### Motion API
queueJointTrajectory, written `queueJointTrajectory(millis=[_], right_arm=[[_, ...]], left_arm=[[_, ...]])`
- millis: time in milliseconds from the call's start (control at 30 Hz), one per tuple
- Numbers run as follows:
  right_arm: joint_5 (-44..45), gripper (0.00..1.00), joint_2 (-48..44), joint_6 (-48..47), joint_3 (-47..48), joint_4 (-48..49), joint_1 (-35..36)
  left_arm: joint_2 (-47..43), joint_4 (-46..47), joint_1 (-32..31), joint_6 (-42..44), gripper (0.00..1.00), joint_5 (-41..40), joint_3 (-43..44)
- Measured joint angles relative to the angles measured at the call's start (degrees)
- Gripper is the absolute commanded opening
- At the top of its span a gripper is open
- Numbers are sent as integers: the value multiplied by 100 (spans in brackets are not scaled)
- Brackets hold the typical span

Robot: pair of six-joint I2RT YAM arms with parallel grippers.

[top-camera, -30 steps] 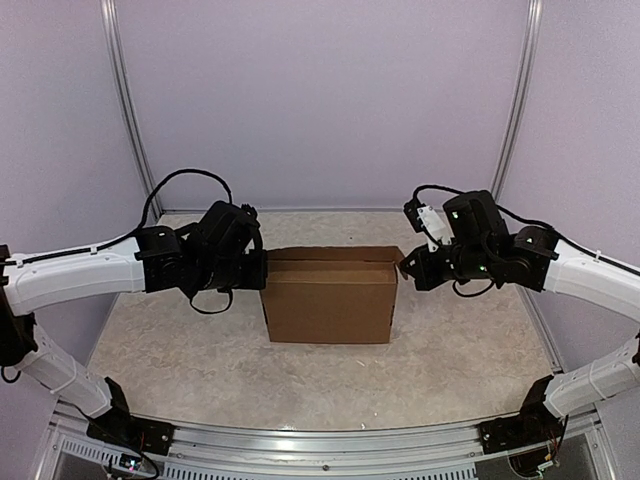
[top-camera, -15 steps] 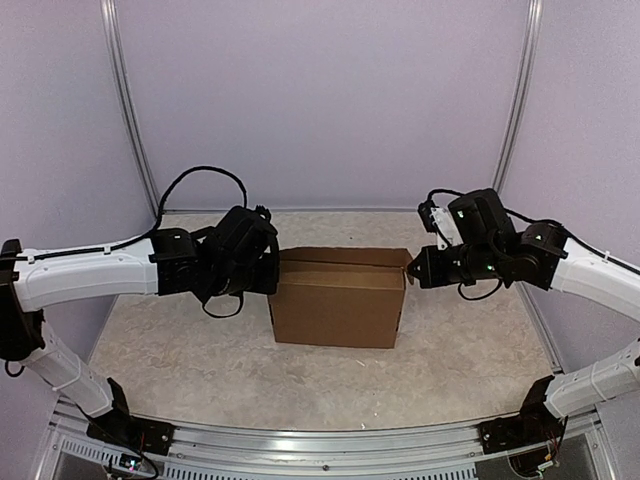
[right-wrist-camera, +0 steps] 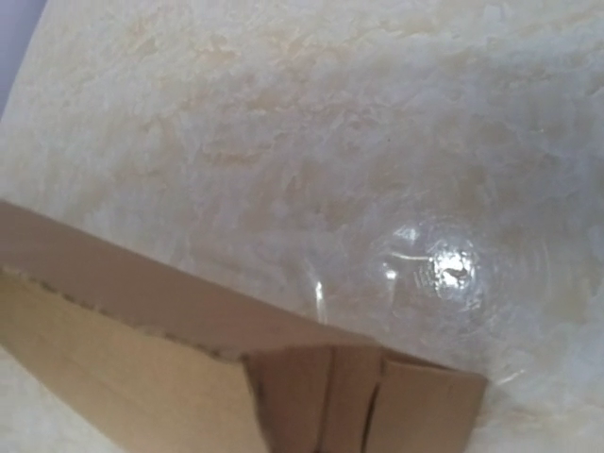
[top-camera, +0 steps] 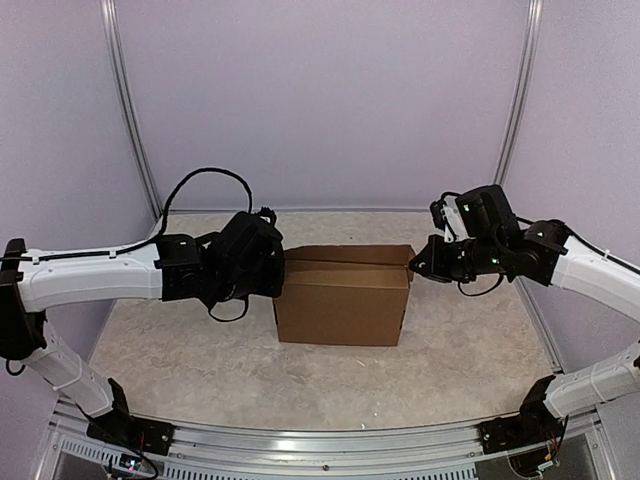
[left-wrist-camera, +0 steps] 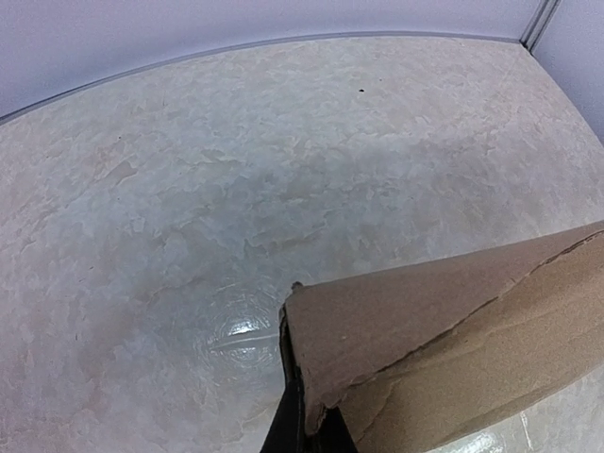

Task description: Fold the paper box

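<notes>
The paper box (top-camera: 342, 300) is plain brown cardboard, opened out into a hollow shape with an open top that stands mid-table. My left gripper (top-camera: 279, 276) is at its upper left end. In the left wrist view the dark fingers (left-wrist-camera: 294, 415) are shut on the box's end edge (left-wrist-camera: 415, 330). My right gripper (top-camera: 414, 264) is at the upper right corner. In the right wrist view folded cardboard layers (right-wrist-camera: 377, 396) fill the bottom and hide the fingers, which appear closed on that corner.
The table (top-camera: 200, 350) is pale and marbled, with lilac walls on three sides. Metal posts (top-camera: 128, 110) stand at the back corners. A rail (top-camera: 320, 445) with the arm bases runs along the near edge.
The box has shifted a little to the right, and both grippers moved right with it. The left arm reached further in and the right arm drew back.
</notes>
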Motion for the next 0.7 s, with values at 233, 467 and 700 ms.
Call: queueJointTrajectory(millis=[233, 467, 700], right_arm=[[-428, 0, -59, 439, -306, 511, -321], [-564, 0, -72, 656, -391, 699, -409], [-645, 0, -72, 813, -391, 739, -463]], left_arm=[[4, 184, -17, 42, 0, -22, -72], [46, 256, -20, 46, 0, -111, -85], [50, 326, -20, 48, 0, -118, -111]])
